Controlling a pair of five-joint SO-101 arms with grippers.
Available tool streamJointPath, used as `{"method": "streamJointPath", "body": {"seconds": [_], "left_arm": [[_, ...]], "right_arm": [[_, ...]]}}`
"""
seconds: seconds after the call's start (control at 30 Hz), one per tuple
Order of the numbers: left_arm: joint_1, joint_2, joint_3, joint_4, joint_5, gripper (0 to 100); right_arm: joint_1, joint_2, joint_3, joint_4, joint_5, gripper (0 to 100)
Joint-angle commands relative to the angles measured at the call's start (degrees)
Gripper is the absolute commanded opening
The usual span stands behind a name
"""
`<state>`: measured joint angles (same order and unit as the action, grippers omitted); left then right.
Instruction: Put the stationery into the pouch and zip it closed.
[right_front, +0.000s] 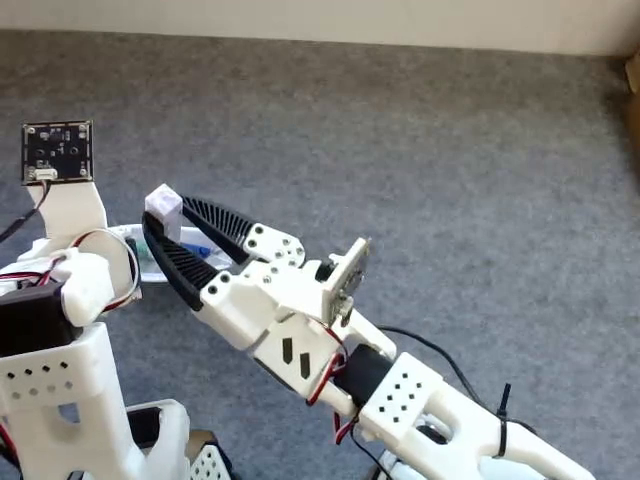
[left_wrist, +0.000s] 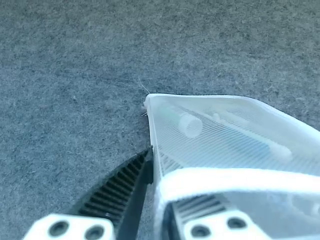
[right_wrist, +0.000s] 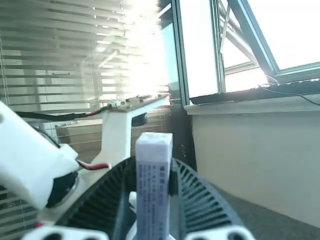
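A clear mesh pouch (left_wrist: 225, 140) is held up above the grey carpet with a white pen-like item (left_wrist: 190, 125) inside. My left gripper (left_wrist: 157, 172) is shut on the pouch's near edge, one black finger (left_wrist: 120, 195) outside the wall and the other under the mesh. In the high view the pouch (right_front: 135, 240) shows beside the left arm (right_front: 70, 280). My right gripper (right_front: 165, 218) hangs above the pouch, shut on a white eraser (right_front: 162, 203). In the right wrist view the eraser (right_wrist: 154, 190) stands upright between the black fingers (right_wrist: 192, 190).
Grey carpet (right_front: 450, 150) covers the surface, open to the right and far side. A white wall edge (right_front: 400, 20) runs along the back. The left arm's camera board (right_front: 58, 150) stands close to the right gripper.
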<state>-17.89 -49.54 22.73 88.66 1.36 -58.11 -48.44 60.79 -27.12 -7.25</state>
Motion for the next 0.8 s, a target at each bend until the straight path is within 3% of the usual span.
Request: {"method": "streamJointPath", "body": {"seconds": [0.0, 0.4, 0.6, 0.77], "left_arm": [[1.1, -1.4, -0.2, -1.8, 0.4, 1], [0.7, -1.5, -0.1, -1.6, 0.4, 1], [0.7, -1.5, -0.2, -1.7, 0.4, 1], [0.7, -1.5, -0.1, -1.7, 0.4, 1]], "right_arm": [[-0.9, -0.4, 0.7, -0.7, 0.0, 0.5], [0.0, 3.4, 4.4, -1.2, 0.0, 1.3], [0.0, 3.8, 4.6, -0.7, -0.1, 17.7], [-0.1, 3.3, 5.9, -0.9, -0.1, 18.3]]}}
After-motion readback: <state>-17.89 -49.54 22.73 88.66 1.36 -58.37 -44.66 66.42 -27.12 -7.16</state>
